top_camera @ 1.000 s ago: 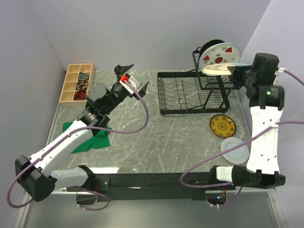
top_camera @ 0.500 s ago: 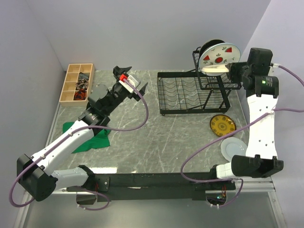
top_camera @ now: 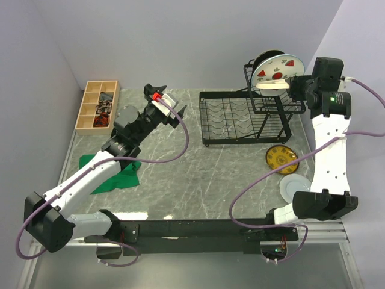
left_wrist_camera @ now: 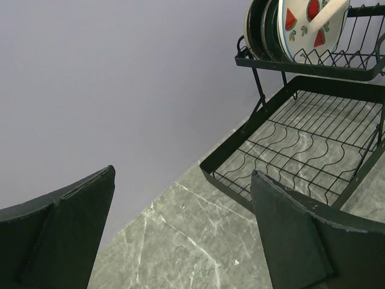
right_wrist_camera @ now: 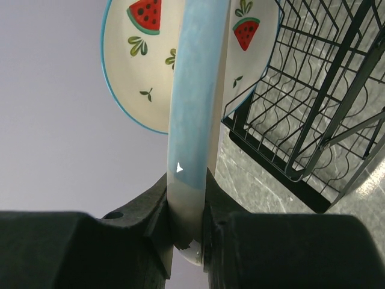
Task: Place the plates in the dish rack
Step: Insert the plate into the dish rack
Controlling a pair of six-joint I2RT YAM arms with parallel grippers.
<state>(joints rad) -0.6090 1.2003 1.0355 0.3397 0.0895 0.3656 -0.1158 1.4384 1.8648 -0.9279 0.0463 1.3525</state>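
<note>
The black wire dish rack [top_camera: 243, 117] stands at the back right; its raised upper basket [top_camera: 264, 96] holds a watermelon plate [top_camera: 278, 67] and dark plates behind it. My right gripper [top_camera: 295, 89] is shut on the rim of a cream-and-blue plate [top_camera: 274, 86], held edge-on beside the upper basket in front of the watermelon plate [right_wrist_camera: 135, 54]; the held plate [right_wrist_camera: 192, 120] runs up between the jaws. A yellow patterned plate [top_camera: 281, 159] and a pale white plate [top_camera: 295, 189] lie on the table. My left gripper [top_camera: 167, 101] is open and empty above the table left of the rack [left_wrist_camera: 301, 150].
A wooden compartment box [top_camera: 96, 105] sits at the back left. A green cloth [top_camera: 117, 171] lies under the left arm. The walls close in behind and to both sides. The rack's lower tray [left_wrist_camera: 313, 144] holds nothing.
My right gripper has lowered and swung the cream-and-blue plate closer to the upper basket. The left arm has shifted slightly.
</note>
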